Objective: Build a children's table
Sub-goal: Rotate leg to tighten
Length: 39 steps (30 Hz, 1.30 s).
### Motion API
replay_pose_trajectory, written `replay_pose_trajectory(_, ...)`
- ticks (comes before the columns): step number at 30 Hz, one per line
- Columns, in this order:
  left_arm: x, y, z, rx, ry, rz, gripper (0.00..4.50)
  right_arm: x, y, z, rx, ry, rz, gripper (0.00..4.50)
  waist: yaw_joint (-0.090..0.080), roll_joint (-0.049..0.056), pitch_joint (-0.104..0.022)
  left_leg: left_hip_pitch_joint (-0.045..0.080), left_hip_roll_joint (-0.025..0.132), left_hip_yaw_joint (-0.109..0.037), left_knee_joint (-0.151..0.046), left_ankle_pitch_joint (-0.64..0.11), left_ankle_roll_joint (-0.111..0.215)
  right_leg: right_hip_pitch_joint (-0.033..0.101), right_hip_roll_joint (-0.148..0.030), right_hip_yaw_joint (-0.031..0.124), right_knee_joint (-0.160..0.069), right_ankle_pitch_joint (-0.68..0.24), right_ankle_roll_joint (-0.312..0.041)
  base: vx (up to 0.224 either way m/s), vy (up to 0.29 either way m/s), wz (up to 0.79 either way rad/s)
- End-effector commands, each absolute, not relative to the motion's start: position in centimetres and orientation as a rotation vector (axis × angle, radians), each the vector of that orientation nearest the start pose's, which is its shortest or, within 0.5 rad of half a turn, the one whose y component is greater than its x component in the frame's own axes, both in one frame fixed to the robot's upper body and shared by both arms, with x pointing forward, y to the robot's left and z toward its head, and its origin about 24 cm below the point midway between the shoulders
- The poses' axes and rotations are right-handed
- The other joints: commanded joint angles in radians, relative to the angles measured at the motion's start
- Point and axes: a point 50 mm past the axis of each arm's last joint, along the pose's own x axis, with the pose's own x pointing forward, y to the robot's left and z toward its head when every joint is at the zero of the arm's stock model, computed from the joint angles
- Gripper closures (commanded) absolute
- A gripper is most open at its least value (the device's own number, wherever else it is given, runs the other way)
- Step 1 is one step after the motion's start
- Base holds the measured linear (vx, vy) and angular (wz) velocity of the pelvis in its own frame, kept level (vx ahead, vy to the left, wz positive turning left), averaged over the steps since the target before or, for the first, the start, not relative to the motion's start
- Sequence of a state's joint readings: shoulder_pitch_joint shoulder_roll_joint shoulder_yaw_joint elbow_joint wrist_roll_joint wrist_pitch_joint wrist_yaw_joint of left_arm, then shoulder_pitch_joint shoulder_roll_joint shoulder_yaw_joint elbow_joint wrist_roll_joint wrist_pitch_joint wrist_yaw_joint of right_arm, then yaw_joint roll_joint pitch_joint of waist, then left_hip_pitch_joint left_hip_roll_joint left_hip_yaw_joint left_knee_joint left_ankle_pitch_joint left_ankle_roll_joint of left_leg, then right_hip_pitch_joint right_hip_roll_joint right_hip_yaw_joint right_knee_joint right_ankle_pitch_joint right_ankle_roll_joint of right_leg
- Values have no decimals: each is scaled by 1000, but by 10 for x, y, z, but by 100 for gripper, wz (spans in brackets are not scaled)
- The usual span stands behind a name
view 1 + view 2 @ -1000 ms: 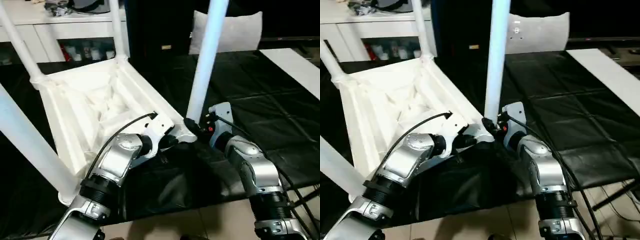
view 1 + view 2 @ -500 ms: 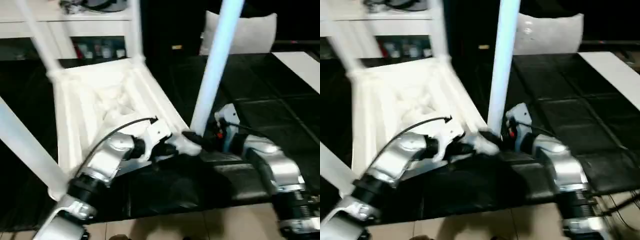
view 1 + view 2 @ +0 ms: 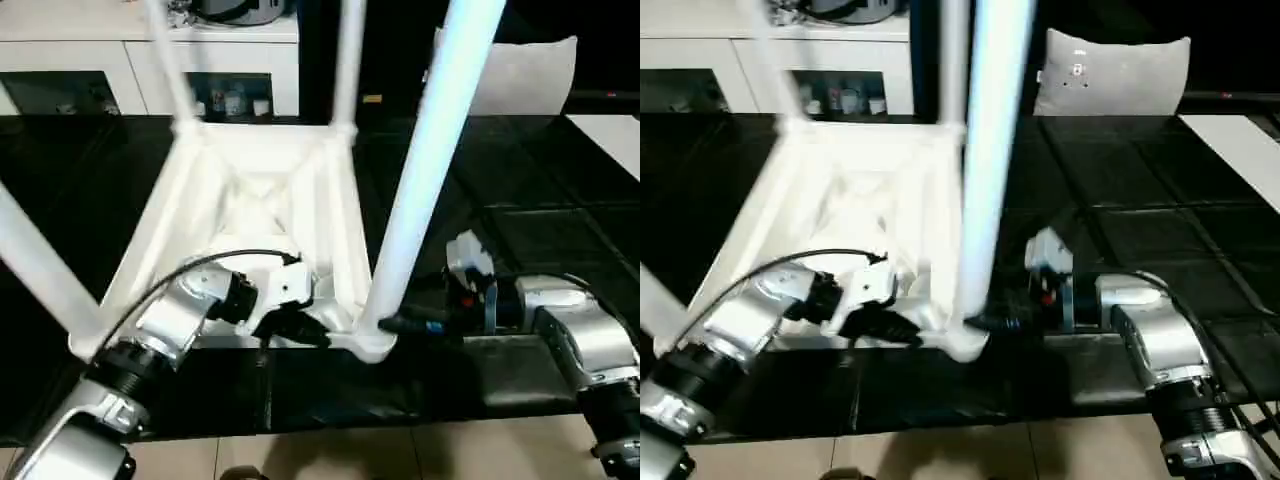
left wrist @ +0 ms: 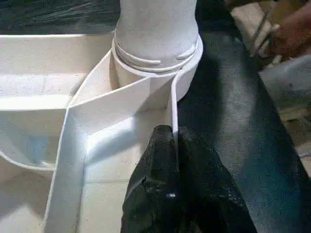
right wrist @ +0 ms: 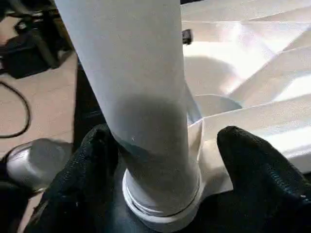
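Note:
The children's table lies upside down on the black cover, its white ribbed tabletop (image 3: 262,190) with legs standing up from the corner sockets. My left gripper (image 4: 172,133) is shut on the thin rim wall of the tabletop's near edge, right beside the near right socket. The near right leg (image 3: 425,170) rises from that socket. My right gripper (image 5: 167,133) is open low around this leg's base, one black finger (image 5: 97,160) on each side, with a gap to the far one. Two far legs (image 3: 348,60) and a near left leg (image 3: 35,270) also stand.
A grey cushion (image 3: 520,75) leans at the back right. White cabinets (image 3: 100,40) stand behind the black-covered table (image 3: 540,180). A white board (image 3: 1250,140) lies at the far right. The table's near edge meets tiled floor (image 3: 400,460). Cables (image 5: 14,111) lie on the floor.
The tabletop has swung round and now sits squarer to me, my left gripper still on its rim. My right forearm has dropped lower and flatter beside the leg. The camera has also shifted.

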<state>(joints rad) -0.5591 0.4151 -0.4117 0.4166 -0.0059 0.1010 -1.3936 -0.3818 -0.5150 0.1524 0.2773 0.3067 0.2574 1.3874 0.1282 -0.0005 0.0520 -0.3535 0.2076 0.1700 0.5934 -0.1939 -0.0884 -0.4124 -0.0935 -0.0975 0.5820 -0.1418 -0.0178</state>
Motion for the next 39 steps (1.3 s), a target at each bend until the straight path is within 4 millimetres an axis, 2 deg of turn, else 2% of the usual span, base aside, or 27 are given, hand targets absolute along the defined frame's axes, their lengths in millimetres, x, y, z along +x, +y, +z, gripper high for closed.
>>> replay_pose_trajectory(1, 289, 103, 67, 529, 414, -1747, 450, 278, -174, 76, -74, 347, 1470, 138, -5, -6, -73, 4, 24, 5, -68, -178, 62, 62, -52, 44, -55, -287, -201, 0, 0, 0)
replay_pose_trajectory(6, 289, 104, 67, 537, 410, -1764, 450, 278, -171, 75, -44, 358, 1517, 163, -3, -9, -71, 3, 23, 4, -68, -182, 57, 61, -51, 44, -58, -325, -185, 0, 0, 0)
replay_pose_trajectory(7, 289, 104, 67, 539, 409, -1765, 450, 278, -171, 75, -42, 360, 1521, 184, -3, -8, -71, 3, 23, 4, -68, -184, 56, 61, -51, 43, -59, -335, -182, 0, 0, 0)
replay_pose_trajectory(10, 289, 104, 67, 540, 409, -1767, 450, 277, -170, 75, -36, 363, 1534, 199, -3, -9, -72, 4, 23, 4, -68, -188, 54, 60, -51, 43, -60, -344, -177, 0, 0, 0)
replay_pose_trajectory(12, 289, 105, 66, 540, 410, -1767, 450, 277, -170, 75, -29, 367, 1543, 230, -4, -9, -72, 3, 24, 4, -68, -184, 53, 60, -50, 43, -59, -336, -178, 0, 0, 0)
replay_pose_trajectory(20, 291, 106, 66, 496, 408, -1724, 450, 272, -164, 75, 60, 361, 1534, 254, -2, -10, -72, 4, 23, 5, -68, -175, 54, 60, -50, 44, -58, -331, -180, 0, 0, 0)
replay_pose_trajectory(21, 291, 106, 66, 485, 407, -1710, 450, 272, -163, 75, 69, 361, 1521, 254, 0, -7, -72, 3, 23, 4, -68, -175, 53, 60, -51, 44, -58, -333, -180, 0, 0, 0)
replay_pose_trajectory(25, 296, 101, 67, 439, 402, -1603, 450, 273, -156, 71, 56, 356, 1424, 256, -2, -8, -68, 6, 21, 4, -70, -208, 39, 58, -50, 42, -66, -392, -159, 0, 0, 0)
replay_pose_trajectory(26, 298, 95, 68, 404, 394, -1537, 450, 278, -149, 66, 30, 355, 1313, 256, -6, -7, -68, 5, 19, 3, -72, -214, 25, 57, -51, 42, -68, -421, -143, 0, 0, 0)
replay_pose_trajectory(27, 298, 89, 69, 368, 389, -1489, 450, 283, -143, 62, 21, 350, 1216, 256, -16, -8, -62, 4, 17, 0, -75, -232, 10, 55, -49, 38, -74, -470, -125, 0, 0, 0)
replay_pose_trajectory(28, 298, 89, 69, 368, 389, -1489, 450, 283, -143, 62, 21, 350, 1216, 256, -20, -7, -59, 7, 14, -1, -75, -252, 5, 53, -50, 33, -81, -518, -110, 0, 0, 0)
replay_pose_trajectory(29, 298, 84, 69, 342, 383, -1451, 450, 287, -139, 61, 27, 343, 1140, 256, -25, -10, -60, 9, 9, -1, -72, -264, 4, 52, -50, 29, -89, -559, -91, 0, 0, 0)
replay_pose_trajectory(30, 298, 77, 69, 318, 376, -1408, 450, 291, -135, 59, 32, 336, 1061, 257, -36, -12, -60, -1, 7, -5, -73, -262, -1, 59, -51, 26, -92, -598, -63, 0, 0, 0)
replay_pose_trajectory(32, 299, 68, 69, 290, 367, -1354, 450, 296, -130, 57, 26, 332, 970, 259, -59, -13, -62, -4, 4, -8, -71, -255, 0, 60, -50, 20, -99, -609, -39, 0, 0, 0)
replay_pose_trajectory(33, 299, 61, 69, 272, 360, -1315, 450, 299, -126, 56, 23, 326, 900, 259, -71, -13, -64, -7, 5, -9, -71, -249, 6, 61, -50, 18, -99, -588, -43, 0, 0, 0)
replay_pose_trajectory(34, 299, 55, 69, 260, 355, -1290, 450, 303, -124, 56, 30, 324, 830, 260, -76, -13, -63, -9, 5, -10, -72, -247, 12, 60, -48, 18, -100, -578, -47, 0, 0, 0)
replay_pose_trajectory(36, 300, 45, 69, 242, 344, -1251, 450, 309, -122, 56, 41, 320, 731, 262, -89, -15, -62, -6, 0, -7, -68, -256, 20, 54, -44, 16, -104, -577, -51, 0, 0, 0)
replay_pose_trajectory(38, 301, 40, 69, 233, 335, -1220, 450, 312, -121, 57, 39, 312, 686, 262, -92, -12, -65, -2, 0, -5, -66, -249, 36, 51, -44, 19, -107, -564, -55, 0, 0, 0)
replay_pose_trajectory(39, 305, 28, 70, 217, 315, -1152, 450, 315, -117, 57, 51, 307, 614, 262, -94, -8, -64, -4, 1, -3, -67, -239, 42, 51, -41, 22, -103, -536, -64, 0, 0, 0)
